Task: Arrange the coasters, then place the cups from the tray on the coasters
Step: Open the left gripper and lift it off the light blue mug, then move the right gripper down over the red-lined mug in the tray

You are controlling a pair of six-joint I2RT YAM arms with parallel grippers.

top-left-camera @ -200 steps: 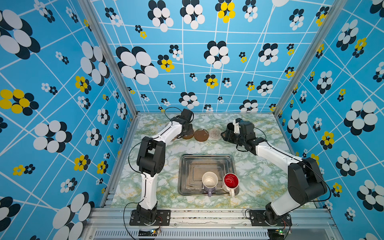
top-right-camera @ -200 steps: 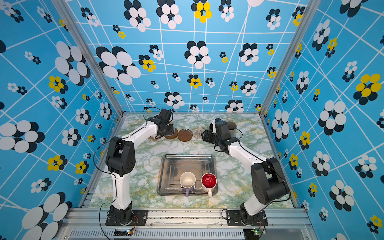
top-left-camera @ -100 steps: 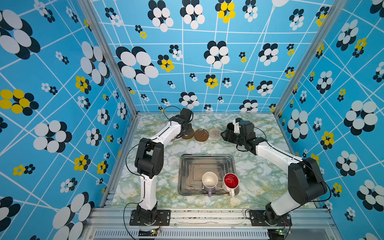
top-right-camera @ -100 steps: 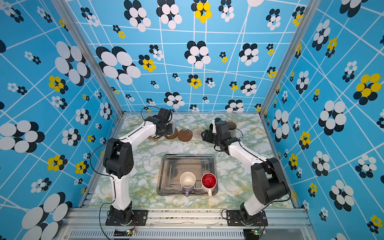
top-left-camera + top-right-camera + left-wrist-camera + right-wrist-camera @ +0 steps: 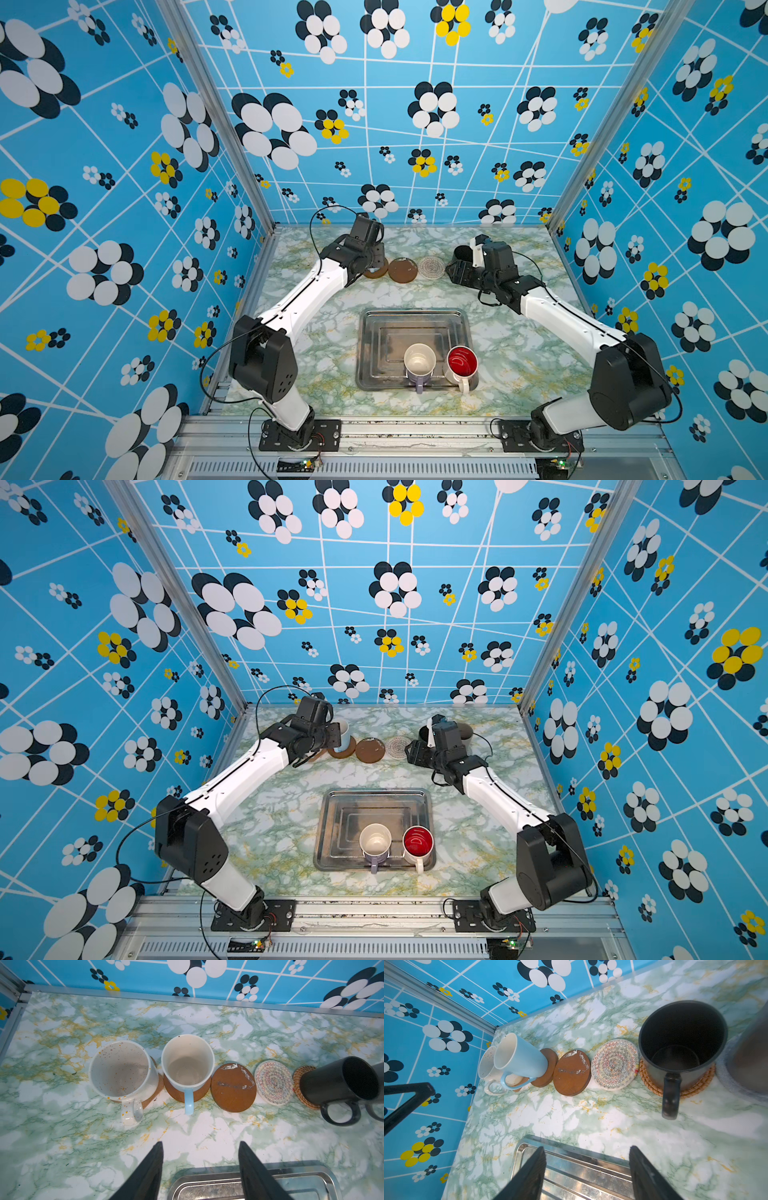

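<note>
Upright, light blue mug point(image 5: 187, 1059) aims handle toward tray point(image 5: 207, 1190).

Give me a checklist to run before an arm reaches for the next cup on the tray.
1. Left gripper open and empty: ok.
2. Right gripper open and empty: ok.
3. Coasters free for a cup: the scuffed brown disc and the crochet coaster are bare: ok.
4. Cups on the tray upright: lilac mug and red-lined mug: ok.
5. Placed mugs seated on coasters: speckled mug, light blue mug, black mug: ok.
6. Grey mug centred on its grey coaster: cannot tell, cut off by the frame.
</note>
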